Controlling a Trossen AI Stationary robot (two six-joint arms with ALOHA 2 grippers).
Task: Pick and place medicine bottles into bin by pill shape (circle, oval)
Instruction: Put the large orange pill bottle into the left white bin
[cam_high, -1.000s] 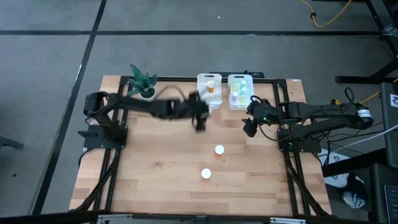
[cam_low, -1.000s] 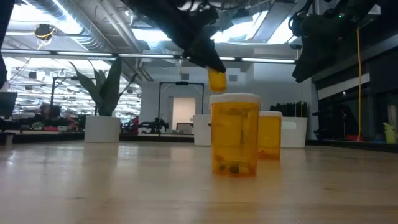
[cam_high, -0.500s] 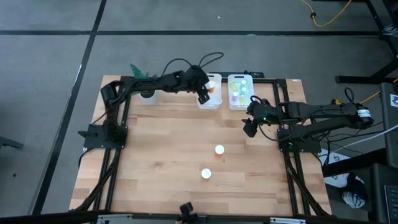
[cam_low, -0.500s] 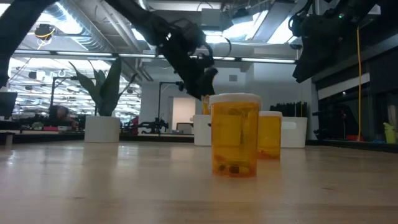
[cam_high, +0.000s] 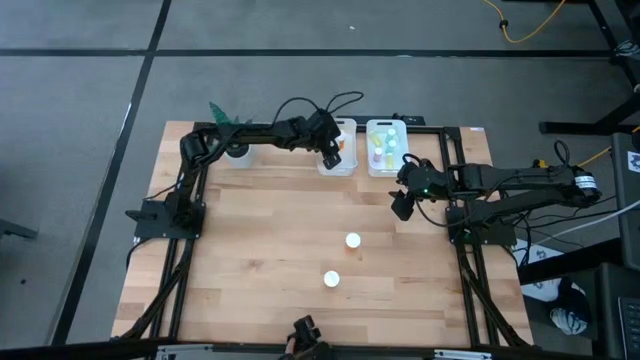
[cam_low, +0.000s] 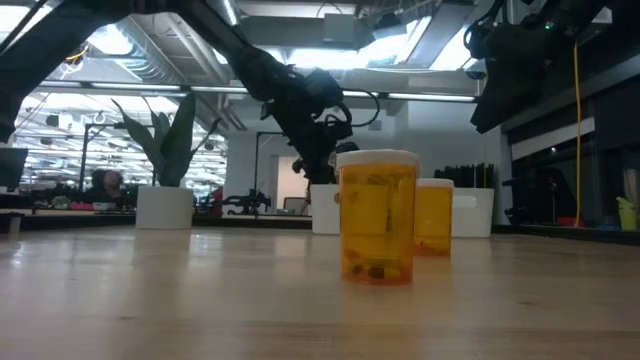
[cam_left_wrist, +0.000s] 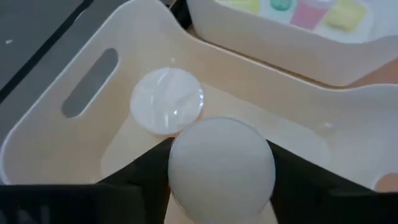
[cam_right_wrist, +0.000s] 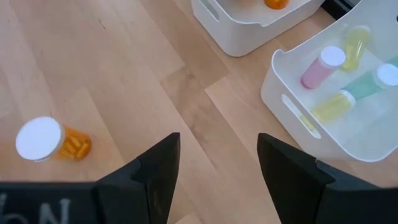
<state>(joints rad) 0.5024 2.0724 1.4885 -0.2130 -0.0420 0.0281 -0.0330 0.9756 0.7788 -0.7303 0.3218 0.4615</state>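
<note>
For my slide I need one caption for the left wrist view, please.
Left pincer holding a white-capped bottle over the white bin, where one capped bottle already stands.

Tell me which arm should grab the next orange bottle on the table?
Probably the right. Its gripper hangs empty and open, nearer the two bottles on the table. The left gripper is busy over the bin, holding a bottle.

I see two bins (cam_high: 337, 146) (cam_high: 386, 146) side by side at the counter's (cam_high: 260, 250) far edge, two bottles (cam_high: 352, 240) (cam_high: 331, 279) standing mid-counter, and a plant (cam_high: 230, 130) left of the bins.
</note>
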